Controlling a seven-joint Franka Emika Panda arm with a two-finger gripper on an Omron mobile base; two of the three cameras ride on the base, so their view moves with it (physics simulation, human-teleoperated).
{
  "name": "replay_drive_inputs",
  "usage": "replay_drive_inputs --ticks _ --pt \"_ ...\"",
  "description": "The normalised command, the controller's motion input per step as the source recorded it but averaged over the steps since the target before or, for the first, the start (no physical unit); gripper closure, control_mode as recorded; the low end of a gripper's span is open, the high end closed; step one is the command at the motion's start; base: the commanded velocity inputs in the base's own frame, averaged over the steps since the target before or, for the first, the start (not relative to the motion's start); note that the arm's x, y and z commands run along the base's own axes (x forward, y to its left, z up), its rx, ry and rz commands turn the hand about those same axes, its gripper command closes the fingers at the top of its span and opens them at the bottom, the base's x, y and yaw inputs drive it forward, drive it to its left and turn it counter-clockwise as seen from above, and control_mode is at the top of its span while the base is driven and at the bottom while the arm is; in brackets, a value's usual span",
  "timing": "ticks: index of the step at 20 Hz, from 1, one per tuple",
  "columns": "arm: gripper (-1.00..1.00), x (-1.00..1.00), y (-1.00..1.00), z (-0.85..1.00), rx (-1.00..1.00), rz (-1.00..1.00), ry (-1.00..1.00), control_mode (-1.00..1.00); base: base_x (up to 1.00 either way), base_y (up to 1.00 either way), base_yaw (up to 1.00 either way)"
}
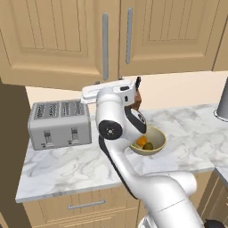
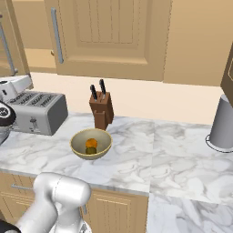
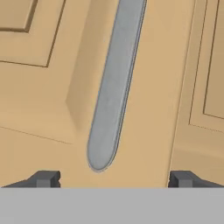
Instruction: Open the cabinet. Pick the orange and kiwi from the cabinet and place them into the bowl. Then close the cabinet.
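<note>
The gripper [image 3: 113, 179] is wide open and holds nothing. Its two dark tips stand on each side of the low end of a grey bar handle [image 3: 113, 87], close to the door but not touching it.

On the marble counter [image 1: 67, 164] sits the bowl [image 1: 156, 139]. The orange [image 1: 141, 141] and the kiwi [image 1: 148, 145] are already inside it, side by side. A toaster [image 1: 60, 122] stands to its left, and a knife block [image 2: 102, 111] is just behind the bowl.

Up on the wall, the cabinet [image 1: 67, 35] is still clearly ajar. So I think only the closing step is left. Next, the hand should push the door fully flat.
</note>
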Motion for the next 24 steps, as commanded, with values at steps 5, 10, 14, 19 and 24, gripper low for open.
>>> replay_drive_inputs --ticks 5,10,14,19,24 --pt "-1.0 0.53 -0.03 -0.16 0.0 -0.07 0.0 -1.0 0.0 0.0 0.0" --pt "-1.0 0.53 0.0 -0.19 0.0 -0.05 0.0 -1.0 0.0 0.0 0.0" --pt "-1.0 0.54 0.0 -0.18 0.0 -0.04 0.0 -1.0 0.0 0.0 0.0" --pt "-1.0 0.52 -0.02 -0.13 0.0 -0.04 0.0 -1.0 0.0 0.0 0.0" --pt "-1.0 0.57 -0.02 -0.14 0.0 -0.02 0.0 -1.0 0.0 0.0 0.0"
